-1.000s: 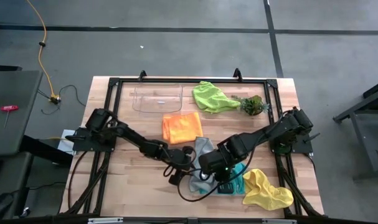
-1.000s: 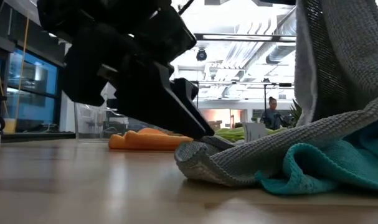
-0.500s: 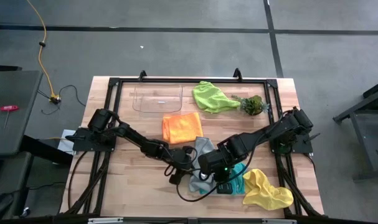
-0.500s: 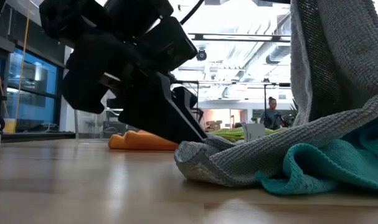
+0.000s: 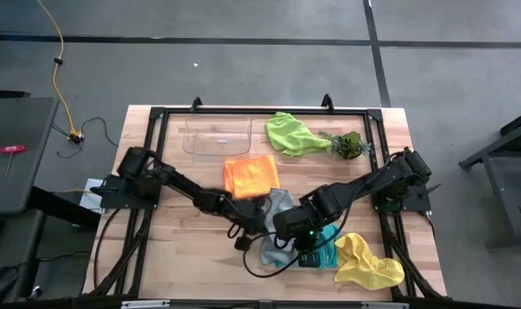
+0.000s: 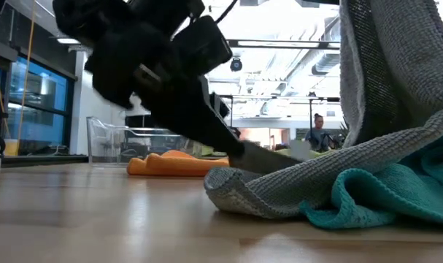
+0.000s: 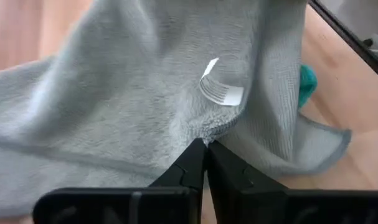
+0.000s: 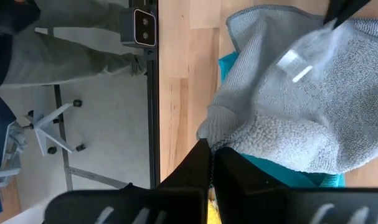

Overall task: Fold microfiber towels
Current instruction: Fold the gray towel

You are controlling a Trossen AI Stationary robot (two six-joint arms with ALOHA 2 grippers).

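The soft grey microfiber towel (image 5: 280, 206) lies crumpled just below the middle of the high view, draped over the teal microfiber towel (image 5: 327, 254), with both grippers meeting on it. The left gripper (image 7: 205, 144) has its fingers pressed together, pinching a fold of grey pile just under the towel's small white sewn label (image 7: 220, 89), a detail the left wrist view gives. The right gripper (image 8: 210, 147) is likewise closed on an edge of the grey cloth; its wrist view shows that edge lifted off the teal towel beneath.

The low view alone shows the grey towel rising steeply out of the frame's top right, its hem resting on the wooden table (image 6: 97, 212). From above, the arms hide both pinch points.

Farther out in the high view lie the flat orange microfiber towel (image 5: 250, 174) at centre, the lime green microfiber towel (image 5: 290, 134) at upper centre and the crumpled yellow microfiber towel (image 5: 367, 262) at lower right.
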